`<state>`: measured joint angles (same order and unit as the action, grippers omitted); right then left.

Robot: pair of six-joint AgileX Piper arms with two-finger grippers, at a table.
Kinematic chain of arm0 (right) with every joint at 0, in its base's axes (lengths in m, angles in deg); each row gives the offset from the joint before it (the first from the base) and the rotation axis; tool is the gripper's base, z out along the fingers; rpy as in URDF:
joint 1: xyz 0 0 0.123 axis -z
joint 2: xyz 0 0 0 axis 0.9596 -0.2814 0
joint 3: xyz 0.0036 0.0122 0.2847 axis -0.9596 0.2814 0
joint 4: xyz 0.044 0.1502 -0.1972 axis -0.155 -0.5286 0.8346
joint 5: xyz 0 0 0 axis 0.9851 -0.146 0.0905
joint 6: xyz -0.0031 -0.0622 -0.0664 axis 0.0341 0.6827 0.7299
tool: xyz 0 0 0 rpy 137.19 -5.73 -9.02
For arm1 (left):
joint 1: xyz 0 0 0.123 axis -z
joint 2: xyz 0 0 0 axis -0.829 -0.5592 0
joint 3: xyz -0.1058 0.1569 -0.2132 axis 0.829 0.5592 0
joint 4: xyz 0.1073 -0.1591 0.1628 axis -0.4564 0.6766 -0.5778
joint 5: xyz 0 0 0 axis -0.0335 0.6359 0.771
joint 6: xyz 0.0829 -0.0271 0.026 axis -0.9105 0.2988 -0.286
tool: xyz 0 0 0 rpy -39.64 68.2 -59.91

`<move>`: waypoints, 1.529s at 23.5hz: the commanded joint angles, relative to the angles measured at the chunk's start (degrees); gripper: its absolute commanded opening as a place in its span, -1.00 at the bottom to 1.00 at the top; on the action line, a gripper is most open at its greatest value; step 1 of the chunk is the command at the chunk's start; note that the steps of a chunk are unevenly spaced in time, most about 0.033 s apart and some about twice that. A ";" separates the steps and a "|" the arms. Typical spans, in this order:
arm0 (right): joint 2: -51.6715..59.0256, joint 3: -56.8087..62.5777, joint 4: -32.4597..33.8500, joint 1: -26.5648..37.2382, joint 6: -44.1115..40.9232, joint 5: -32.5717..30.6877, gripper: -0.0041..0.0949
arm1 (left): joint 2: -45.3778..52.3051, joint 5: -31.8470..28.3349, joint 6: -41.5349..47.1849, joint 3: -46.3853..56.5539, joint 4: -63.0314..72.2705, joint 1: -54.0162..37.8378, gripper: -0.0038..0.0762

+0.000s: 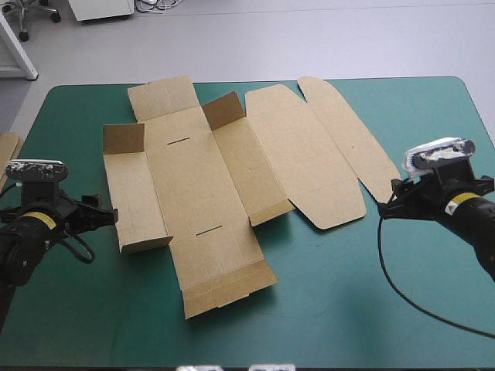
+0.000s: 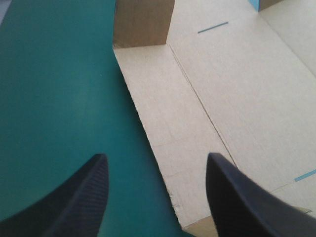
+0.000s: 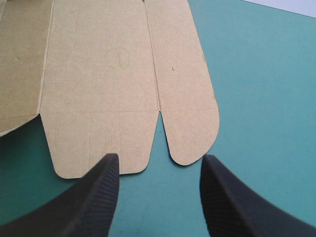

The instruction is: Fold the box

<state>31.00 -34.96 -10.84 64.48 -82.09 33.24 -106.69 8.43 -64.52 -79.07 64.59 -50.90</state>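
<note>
Early stage, box (image 1: 201, 193) mostly flat. Left end effector (image 2: 157, 157), right end effector (image 3: 160, 158) wide apart, empty. Next, likely: slide under a side panel, lift

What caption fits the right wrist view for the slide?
Open right tool hovers short of two rounded flaps of the box on the teal-green cover.

Your left gripper (image 2: 156, 157): black fingers stand wide apart, pointing inward toward your right side. Your right gripper (image 3: 160, 158): fingers likewise parted, pointing back toward the left. Both forearms raised, slanting down; grippers well apart.
</note>
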 commanded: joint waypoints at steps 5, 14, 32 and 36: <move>-9.10 -7.22 -6.18 0.37 3.07 2.02 0.09 | -6.65 -3.39 3.59 1.38 3.42 -8.26 0.15; -12.47 -8.43 -10.57 0.37 5.69 1.34 0.09 | -10.96 -2.43 -24.52 10.03 39.87 -31.14 0.15; -12.61 -8.43 -15.86 0.37 10.05 1.01 0.09 | -30.24 7.14 -63.66 24.39 85.86 -40.75 0.15; -12.61 -8.43 -17.07 0.37 10.68 1.38 0.09 | -30.24 6.99 -65.62 24.39 88.59 -37.09 0.15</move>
<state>17.35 -41.41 -26.47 64.48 -72.23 31.34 -137.95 12.67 -129.42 -53.65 149.13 -89.95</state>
